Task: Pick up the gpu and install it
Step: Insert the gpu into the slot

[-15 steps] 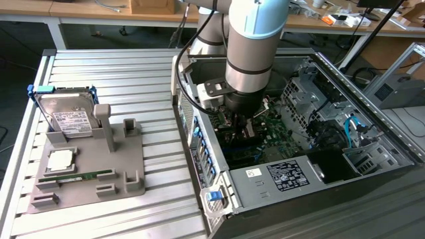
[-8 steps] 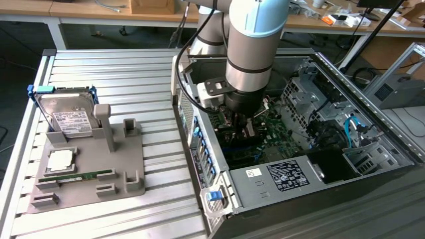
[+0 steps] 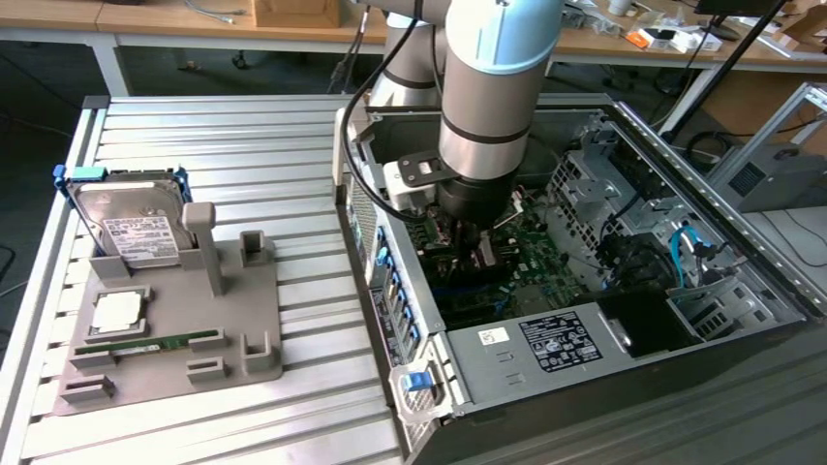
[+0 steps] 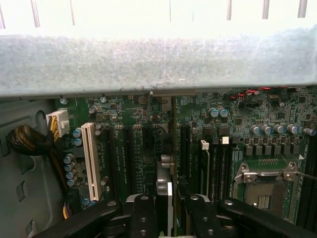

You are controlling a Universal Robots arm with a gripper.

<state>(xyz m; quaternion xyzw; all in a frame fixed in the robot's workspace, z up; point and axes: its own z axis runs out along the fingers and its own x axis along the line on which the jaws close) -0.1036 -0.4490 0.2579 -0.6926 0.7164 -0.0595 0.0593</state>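
Pinching the thin, dark, flat gpu card [image 4: 165, 198] edge-on in my half-closed black gripper [image 4: 166, 210], at six o'clock above the green motherboard [image 4: 143, 144]; light, stiff, fragile, I judge.

labels | hard drive [image 3: 134, 235] – unreadable | power supply [image 3: 560, 342] – unreadable

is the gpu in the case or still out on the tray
In the case: the hand grips the gpu edge-on, just above the motherboard slots. Whether it is seated, cannot tell.
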